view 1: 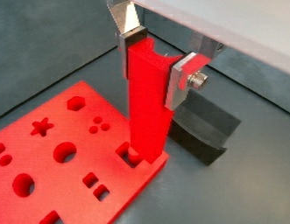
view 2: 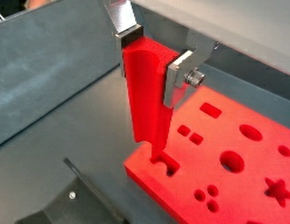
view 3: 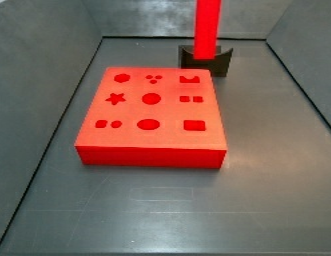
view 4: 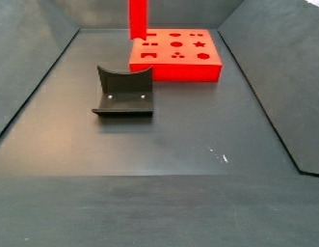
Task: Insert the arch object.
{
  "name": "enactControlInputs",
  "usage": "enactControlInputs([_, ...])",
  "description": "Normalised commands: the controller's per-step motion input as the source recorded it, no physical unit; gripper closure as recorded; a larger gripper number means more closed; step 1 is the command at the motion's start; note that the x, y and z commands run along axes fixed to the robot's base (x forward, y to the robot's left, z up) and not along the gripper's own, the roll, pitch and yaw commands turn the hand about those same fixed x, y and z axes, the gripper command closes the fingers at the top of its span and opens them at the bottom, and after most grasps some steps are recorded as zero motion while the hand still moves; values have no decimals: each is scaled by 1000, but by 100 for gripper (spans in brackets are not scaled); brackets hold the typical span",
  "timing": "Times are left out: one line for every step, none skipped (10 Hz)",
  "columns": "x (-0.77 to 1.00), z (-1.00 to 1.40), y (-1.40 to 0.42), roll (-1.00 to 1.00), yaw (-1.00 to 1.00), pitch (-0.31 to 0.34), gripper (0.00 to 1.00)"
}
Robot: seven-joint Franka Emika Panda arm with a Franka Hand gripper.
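Observation:
My gripper is shut on the arch object, a long red piece held upright, with its arched notch at the end between the fingers. It shows in both wrist views, gripper and piece. The piece's lower end hangs in the air, not yet at the arch-shaped hole near a corner of the red board. In both side views only the piece shows, and the gripper is out of frame.
The red board has several shaped holes. The dark fixture stands on the floor just beside the board's arch-hole corner, also close by in a wrist view. Grey walls enclose the floor.

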Motion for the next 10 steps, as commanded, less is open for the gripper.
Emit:
enactControlInputs([-234, -374, -103, 491, -9, -20, 100])
enactControlInputs([-246, -334, -111, 500, -3, -14, 100])
enactControlInputs([-106, -191, -60, 194, 0, -29, 100])
enactControlInputs([-63, -146, 0, -44, 0, -73, 100])
enactControlInputs([0, -40, 0, -161, 0, -114, 100])
enactControlInputs([0, 0, 0, -253, 3, -150, 100])
enactControlInputs([0, -11, 0, -239, 46, -154, 100])
enactControlInputs([0, -89, -31, -139, 151, -123, 100])
enactControlInputs([-31, -100, -77, 0, 200, -89, 100])
enactControlInputs([0, -109, -123, -4, 203, -80, 100])
